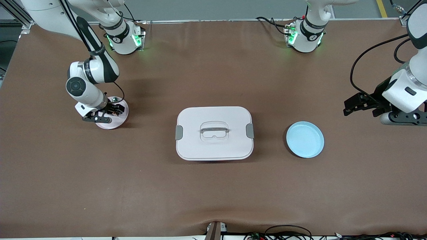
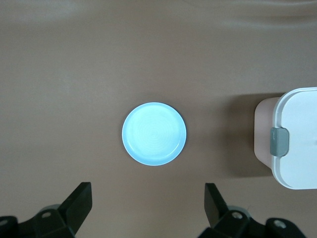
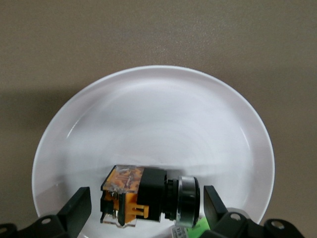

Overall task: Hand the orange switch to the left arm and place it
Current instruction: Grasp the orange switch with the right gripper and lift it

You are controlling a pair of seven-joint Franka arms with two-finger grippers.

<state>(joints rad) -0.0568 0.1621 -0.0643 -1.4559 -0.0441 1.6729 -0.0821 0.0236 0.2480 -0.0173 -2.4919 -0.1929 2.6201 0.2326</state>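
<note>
Two white robot arms work at one brown table [image 1: 213, 193] holding two small plates and one box. Toward the right arm's end, the right gripper [image 1: 107, 115] sits low over a white plate [image 1: 115, 124], its jaws open on either side of the single orange switch [image 3: 148, 196], which lies on its side in that plate. At the middle of the table stands the white lidded box [image 1: 214, 133]. Beside it, toward the left arm's end, lies a light blue plate [image 1: 305, 139]. The left gripper [image 1: 358, 106] waits in the air over bare table near that plate, jaws open and holding nothing
</note>
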